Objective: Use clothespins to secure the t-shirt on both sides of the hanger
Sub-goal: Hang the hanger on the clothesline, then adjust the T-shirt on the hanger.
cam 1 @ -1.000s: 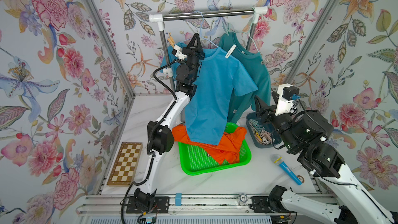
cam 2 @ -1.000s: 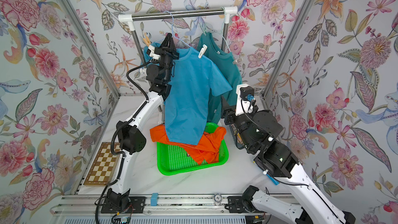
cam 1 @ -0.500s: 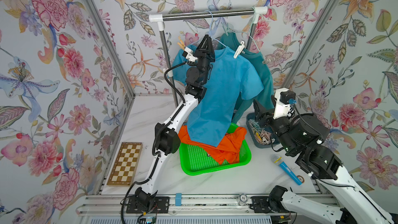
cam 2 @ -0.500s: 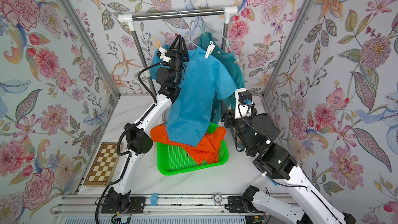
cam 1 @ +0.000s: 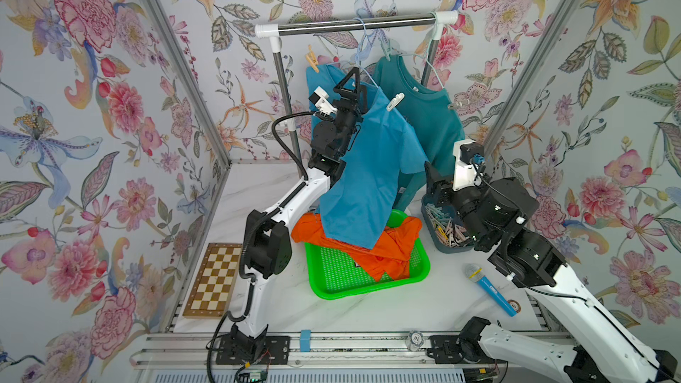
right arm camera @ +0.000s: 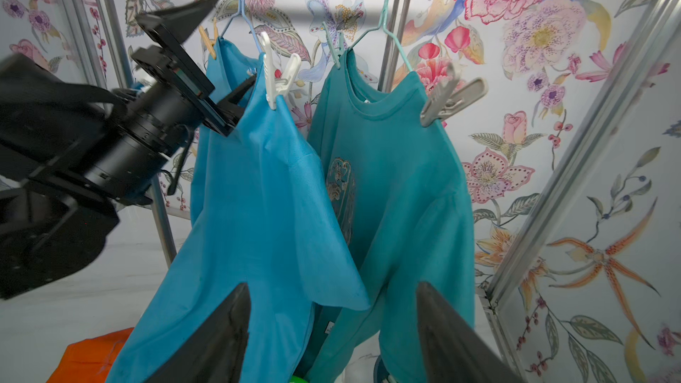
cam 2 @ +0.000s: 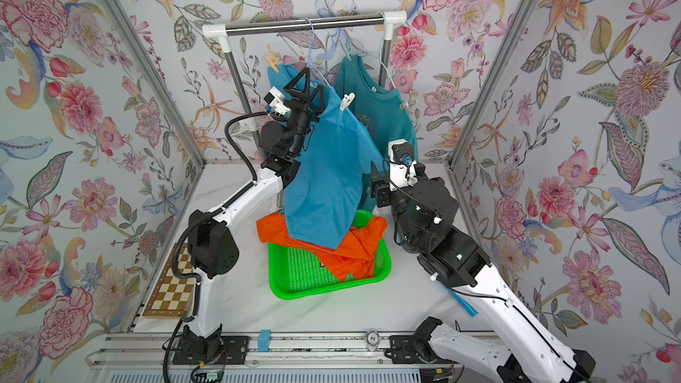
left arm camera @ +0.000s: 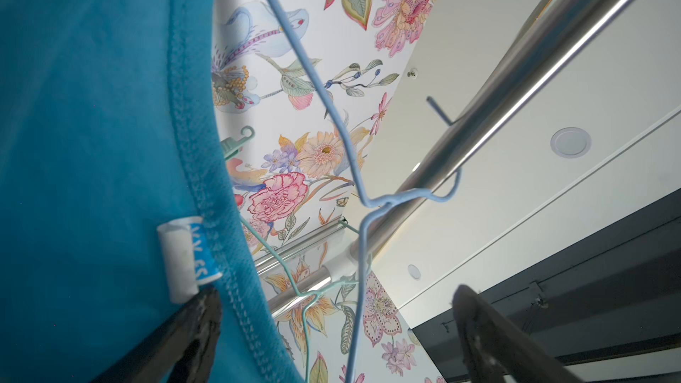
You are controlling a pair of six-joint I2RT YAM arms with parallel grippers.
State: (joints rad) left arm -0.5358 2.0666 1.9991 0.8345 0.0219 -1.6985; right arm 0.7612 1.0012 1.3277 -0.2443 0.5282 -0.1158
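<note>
Top views first. In both, the blue t-shirt point(cam 1: 372, 178) hung on a thin pale-blue wire hanger point(cam 1: 363, 49) from the polished steel rail point(cam 1: 353, 25). Its hem reached down over an orange garment point(cam 1: 390, 252) in the green mesh tray point(cam 1: 368, 289). A white clothespin point(cam 1: 395, 101) bit the shoulder on the teal t-shirt's point(cam 1: 427, 119) side, long axis tilted, handles up, jaws down on the cloth. An orange clothespin point(cam 1: 312, 62) stood almost upright on the other shoulder.

The left gripper point(cam 1: 355, 86) was up at the collar between those two pins, spread as wide as it went and empty. The right gripper point(cam 1: 435, 182) hovered high above the dark bin point(cam 1: 455, 249), where loose clothespins point(cam 1: 447, 232) lay jumbled, pointing every way.

On to the left wrist view. One dark fingertip point(left arm camera: 206, 311) sat against the stitched collar, just beside the white size label point(left arm camera: 184, 259), and the other was well apart in open air. The hanger's twisted neck hooked over the rail.

And the right wrist view. Two black tapered fingers point(right arm camera: 221, 326) stood partly apart with nothing gripped between them. The white pin was smooth plastic, its handles splayed in a V. A grey clothespin point(right arm camera: 447, 101) leaned far over on the teal shirt's shoulder.
</note>
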